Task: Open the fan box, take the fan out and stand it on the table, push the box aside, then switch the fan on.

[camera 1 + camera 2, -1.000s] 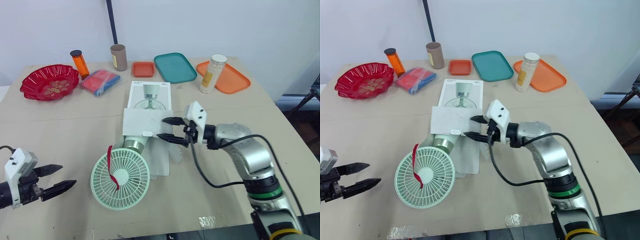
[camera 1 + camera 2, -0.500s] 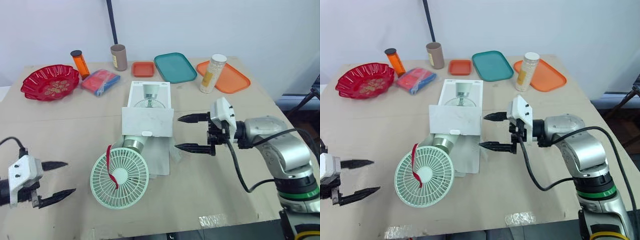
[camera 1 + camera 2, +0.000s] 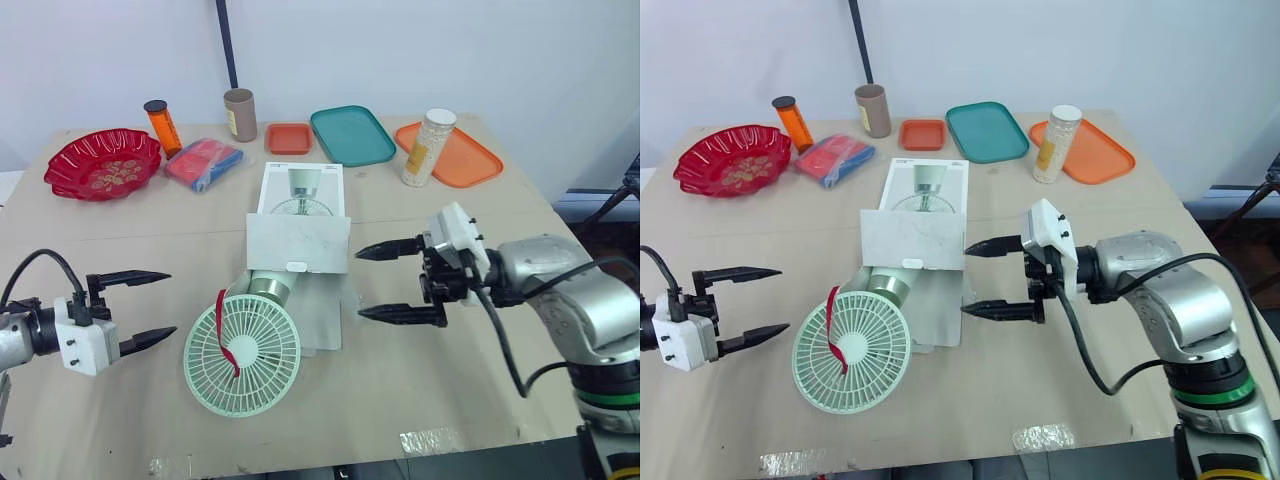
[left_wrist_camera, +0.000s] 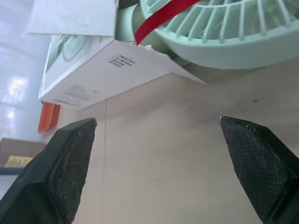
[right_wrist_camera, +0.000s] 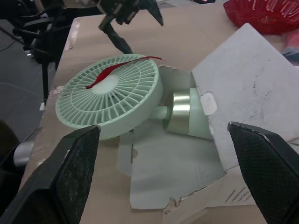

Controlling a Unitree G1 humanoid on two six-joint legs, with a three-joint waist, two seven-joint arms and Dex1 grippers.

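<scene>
Lying half out of the opened box (image 3: 297, 215), the fan (image 3: 241, 352) sits on the table (image 3: 450, 390) between left gripper (image 3: 170, 304) and right gripper (image 3: 360, 284), both spread wide and empty, seemingly ready to lift it.

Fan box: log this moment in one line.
box open | fan lying flat, base under flap | left gripper open, beside fan | right gripper open, beside box

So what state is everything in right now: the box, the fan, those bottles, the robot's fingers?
Box: open, flap folded out.
Fan: lying down, head out of the box, not standing.
Left fingers: open, holding nothing.
Right fingers: open, holding nothing.
Orange bottle: upright, capped.
White bottle: upright, capped.
</scene>
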